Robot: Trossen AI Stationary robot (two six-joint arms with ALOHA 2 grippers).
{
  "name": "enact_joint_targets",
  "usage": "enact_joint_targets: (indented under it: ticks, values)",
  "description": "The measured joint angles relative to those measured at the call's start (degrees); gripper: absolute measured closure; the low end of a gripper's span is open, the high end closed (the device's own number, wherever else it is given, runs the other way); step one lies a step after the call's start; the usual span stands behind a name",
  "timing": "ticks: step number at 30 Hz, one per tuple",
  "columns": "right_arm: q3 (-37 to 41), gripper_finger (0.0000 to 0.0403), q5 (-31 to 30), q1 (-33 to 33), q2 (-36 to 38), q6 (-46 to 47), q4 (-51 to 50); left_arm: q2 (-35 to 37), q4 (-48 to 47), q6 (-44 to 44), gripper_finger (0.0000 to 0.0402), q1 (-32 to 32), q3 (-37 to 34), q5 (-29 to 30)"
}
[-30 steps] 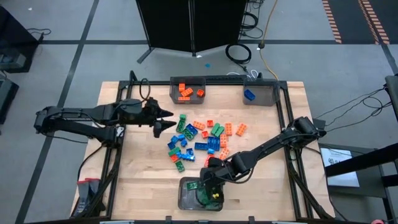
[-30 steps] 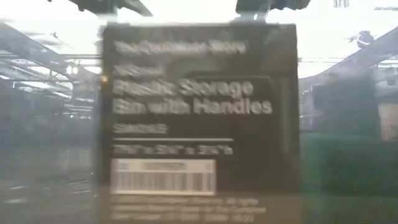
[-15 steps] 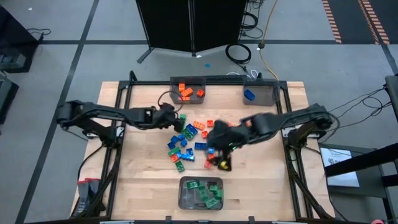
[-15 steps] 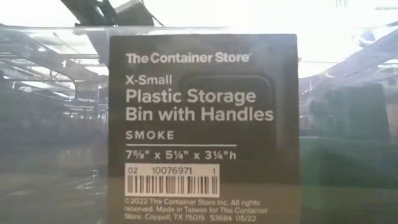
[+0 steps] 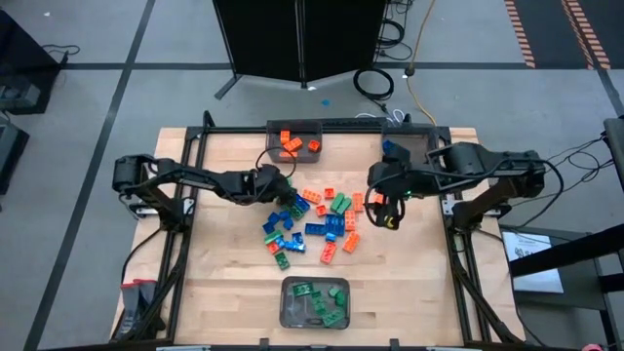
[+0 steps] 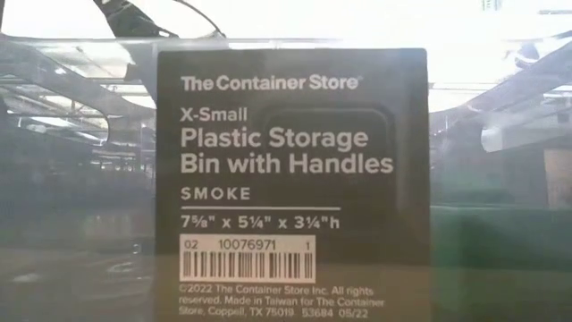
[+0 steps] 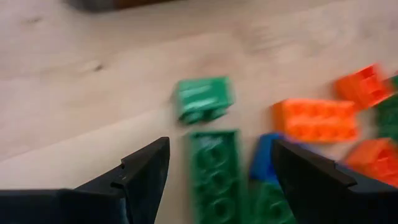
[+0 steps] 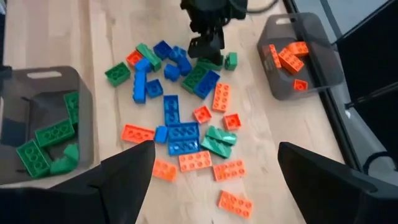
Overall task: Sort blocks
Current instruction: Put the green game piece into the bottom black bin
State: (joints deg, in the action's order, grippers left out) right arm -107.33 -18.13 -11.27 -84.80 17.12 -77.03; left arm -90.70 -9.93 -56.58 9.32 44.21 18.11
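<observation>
Because the blocks (image 5: 312, 219) lie packed together in the middle of the bench (image 5: 224, 283), the left gripper (image 5: 281, 181), down at the pile's far-left edge, could easily nudge a neighbour or clamp two at once; from above I can't tell how wide it stands. Seen from overhead, the right gripper (image 5: 391, 216) hangs above the pile's right edge, near the bin with the blue block (image 5: 409, 148), and it looks empty. Orange ones sit in the far bin (image 5: 294, 142), green ones in the near bin (image 5: 315, 303).

From bench height, only a bin's label (image 6: 290, 174) fills the sight, so nothing of the work shows.

Looking past the left wrist, the fingers (image 7: 146, 174) are spread wide around a long green block (image 7: 214, 174), not yet touching it; a blue block (image 7: 264, 165) beside it is the one likely to get caught.

Past the right wrist, that gripper's fingers (image 8: 127, 168) stand wide apart, holding nothing, high over the scattered pile
</observation>
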Motion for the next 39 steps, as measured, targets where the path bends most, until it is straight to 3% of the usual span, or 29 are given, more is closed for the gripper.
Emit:
enact_joint_targets:
  ticks: [11, 20, 24, 30, 36, 39]
  values:
    - [0.00, 0.0067, 0.00, 0.04, 0.08, -0.23, -2.97, -3.50, -3.24, 3.10, 0.0121, 0.09, 4.79, 1.91]
    - [0.02, 0.0067, 0.02, 0.04, 0.08, -1.08, -3.08, -9.32, -3.50, 1.79, 0.0124, -0.02, 4.83, -0.85]
    - [0.02, 0.0067, 0.22, 0.04, 0.08, -0.72, -3.06, -10.19, -5.05, 1.95, 0.0161, 0.05, 5.00, -1.17]
    - [0.02, 0.0067, 0.26, 0.02, 0.08, 0.06, -3.21, -9.57, -5.86, 4.60, 0.0274, -0.34, 4.85, -1.65]
    - [0.02, 0.0067, -2.84, 0.29, 0.05, -1.36, -2.04, -6.42, -6.58, 6.13, 0.0278, -0.96, 5.09, -8.01]
    - [0.06, 0.0067, -5.47, 0.42, 0.40, -3.06, 1.62, -1.64, -5.90, 6.42, 0.0278, -1.31, 6.89, -8.08]
